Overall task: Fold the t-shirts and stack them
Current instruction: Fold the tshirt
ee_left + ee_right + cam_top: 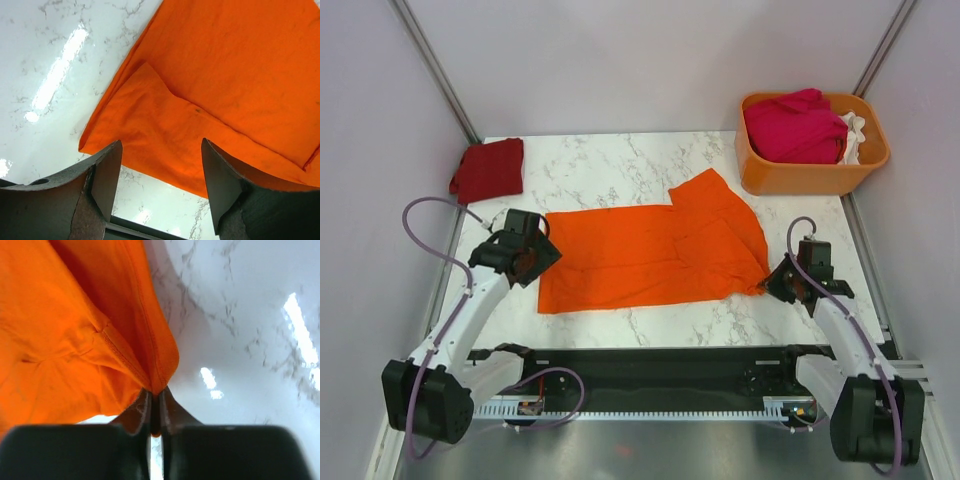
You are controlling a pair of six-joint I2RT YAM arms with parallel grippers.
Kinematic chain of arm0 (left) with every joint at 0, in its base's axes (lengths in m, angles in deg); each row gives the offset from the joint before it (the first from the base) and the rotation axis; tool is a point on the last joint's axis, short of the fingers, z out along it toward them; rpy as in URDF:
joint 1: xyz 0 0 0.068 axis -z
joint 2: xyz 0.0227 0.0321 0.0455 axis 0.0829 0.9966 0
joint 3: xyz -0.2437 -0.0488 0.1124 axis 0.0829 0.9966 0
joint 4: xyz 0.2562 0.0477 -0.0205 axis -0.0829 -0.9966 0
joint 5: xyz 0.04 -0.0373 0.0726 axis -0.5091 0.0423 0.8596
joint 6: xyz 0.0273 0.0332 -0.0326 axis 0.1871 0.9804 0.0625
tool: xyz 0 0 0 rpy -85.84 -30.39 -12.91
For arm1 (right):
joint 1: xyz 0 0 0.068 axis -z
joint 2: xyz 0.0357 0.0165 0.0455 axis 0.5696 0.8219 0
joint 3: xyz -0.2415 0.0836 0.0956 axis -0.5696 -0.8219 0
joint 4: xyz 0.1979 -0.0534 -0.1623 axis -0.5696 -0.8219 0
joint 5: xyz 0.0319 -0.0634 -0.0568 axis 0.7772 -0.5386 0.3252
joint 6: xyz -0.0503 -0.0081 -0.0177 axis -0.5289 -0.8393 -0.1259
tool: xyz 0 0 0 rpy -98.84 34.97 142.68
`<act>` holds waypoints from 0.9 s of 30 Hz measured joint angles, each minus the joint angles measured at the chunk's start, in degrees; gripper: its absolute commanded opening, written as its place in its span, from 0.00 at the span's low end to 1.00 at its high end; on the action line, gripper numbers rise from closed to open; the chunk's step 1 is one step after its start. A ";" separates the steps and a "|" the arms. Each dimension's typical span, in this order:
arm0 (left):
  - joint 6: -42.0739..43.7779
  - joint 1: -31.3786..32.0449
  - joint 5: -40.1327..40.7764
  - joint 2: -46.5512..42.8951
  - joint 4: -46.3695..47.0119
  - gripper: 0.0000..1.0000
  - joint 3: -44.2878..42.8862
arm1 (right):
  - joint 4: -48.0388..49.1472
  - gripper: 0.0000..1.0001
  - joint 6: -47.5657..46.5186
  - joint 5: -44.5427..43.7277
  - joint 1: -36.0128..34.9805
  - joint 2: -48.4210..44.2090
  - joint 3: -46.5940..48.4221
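My right gripper (155, 394) is clenched on the orange tee (655, 255), pinching a stitched edge at its near right corner. In my right wrist view the cloth comes up out of the closed jaws and bunches away to the left in loose folds. The bare marble surface (620, 160) shows to the right of it.

My left gripper (161, 150) is released, with its jaws standing wide apart. It hangs over the near left corner of the same tee. In the left wrist view that corner sits to the left of the two fingertips, with a second layer of cloth lying on top of it. I cannot tell whether the fingertips touch the cloth.

The orange tee lies across the middle of the surface, its long side running left to right. Its left part lies flat. Its right part is rumpled, and a flap there angles toward the far right.

The red tee (488, 168) sits folded at the far left corner of the surface, apart from the orange one and just beyond my left arm.

The basket (810, 178) stands at the far right corner, near the orange tee's far flap; I cannot tell whether they touch. The magenta tee (795, 125) is heaped inside it. The white tee (855, 130) is tucked against the basket's right wall, mostly hidden by the magenta one.
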 measured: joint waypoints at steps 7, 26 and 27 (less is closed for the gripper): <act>8.72 -8.15 -3.96 6.05 0.28 0.71 -8.52 | -8.72 0.98 2.08 0.98 -0.09 -9.05 3.02; 22.49 -14.25 -20.59 19.47 6.73 0.66 -20.74 | -7.63 0.98 -12.31 -25.49 -22.86 63.69 89.00; 22.53 -14.25 -20.63 18.97 6.99 0.66 -19.52 | -8.22 0.97 -13.81 -28.15 -22.86 68.19 94.12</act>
